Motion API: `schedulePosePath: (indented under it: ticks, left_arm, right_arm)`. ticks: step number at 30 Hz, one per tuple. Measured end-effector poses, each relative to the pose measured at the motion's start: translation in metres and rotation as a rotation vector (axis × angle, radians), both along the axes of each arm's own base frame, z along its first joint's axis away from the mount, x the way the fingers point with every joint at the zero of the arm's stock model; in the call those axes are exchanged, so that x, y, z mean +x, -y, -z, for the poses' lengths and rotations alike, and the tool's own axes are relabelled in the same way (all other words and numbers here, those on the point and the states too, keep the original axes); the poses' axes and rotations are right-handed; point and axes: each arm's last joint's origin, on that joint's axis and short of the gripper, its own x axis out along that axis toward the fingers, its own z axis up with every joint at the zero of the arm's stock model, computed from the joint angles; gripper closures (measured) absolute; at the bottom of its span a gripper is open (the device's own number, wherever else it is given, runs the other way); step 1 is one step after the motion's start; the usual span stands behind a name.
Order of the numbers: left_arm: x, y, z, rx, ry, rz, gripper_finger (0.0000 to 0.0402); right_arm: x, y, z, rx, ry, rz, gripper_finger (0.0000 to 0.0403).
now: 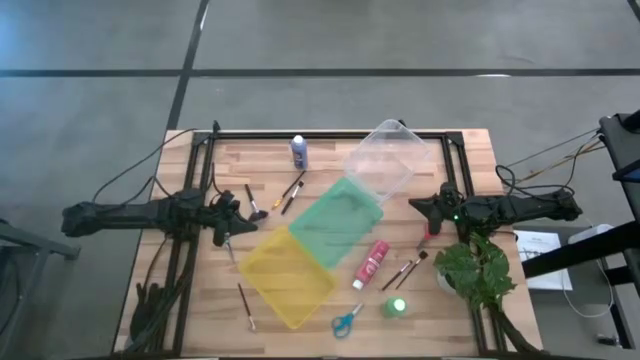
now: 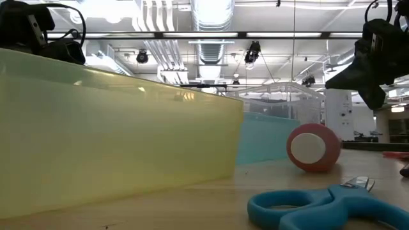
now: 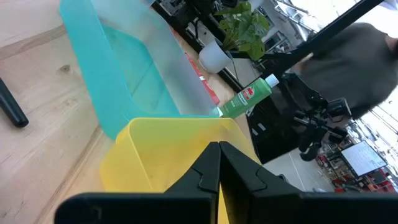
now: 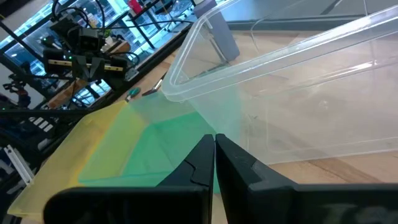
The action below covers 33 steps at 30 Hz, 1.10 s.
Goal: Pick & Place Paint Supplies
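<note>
My left gripper [image 1: 228, 224] is shut above the table's left part, by the yellow bin's far corner; its wrist view [image 3: 219, 154] shows nothing between the fingers. A thin brush [image 1: 231, 246] lies or hangs just near-side of it. My right gripper [image 1: 425, 207] [image 4: 214, 148] is shut, hovering right of the green bin. The blue-purple bottle [image 1: 299, 152] stands at the far edge. The pink-red bottle [image 1: 372, 262] lies on its side. The green bottle [image 1: 396, 306] and the blue scissors [image 1: 347, 320] sit near the front edge. More brushes [image 1: 291, 191] [image 1: 405, 270] [image 1: 245, 306] lie flat. My left gripper stands right over the thin brush's far end [image 1: 227, 234]. I cannot tell whether the fingers touch it. My right gripper touches nothing.
Three bins sit in a slanting row across the middle: clear [image 1: 380, 158], green [image 1: 337, 220], yellow [image 1: 285, 272]. A leafy plant in a white pot [image 1: 475, 268] stands at the right front corner, close under my right arm. Bare wood shows at the left front.
</note>
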Motion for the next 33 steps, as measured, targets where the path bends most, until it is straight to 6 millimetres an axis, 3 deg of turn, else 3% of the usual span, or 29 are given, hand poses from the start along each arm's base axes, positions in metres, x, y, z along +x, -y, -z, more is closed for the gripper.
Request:
schedulePosePath:
  ticks: [17,22,28,33]
  left_arm:
    - [0.000,0.000,0.000,0.000,0.000,0.000,0.0388]
    - [0.000,0.000,0.000,0.000,0.000,0.000,0.0388]
    - [0.000,0.000,0.000,0.000,0.000,0.000,0.0388]
    - [0.000,0.000,0.000,0.000,0.000,0.000,0.0388]
  right_arm:
    - [0.000,0.000,0.000,0.000,0.000,0.000,0.0390]
    - [0.004,0.002,-0.004,-0.114,0.054,0.067,0.0390]
    - [0.006,0.001,-0.011,0.031,0.189,0.072,0.0390]
    - [0.007,0.001,-0.023,0.313,0.415,0.110,0.0390]
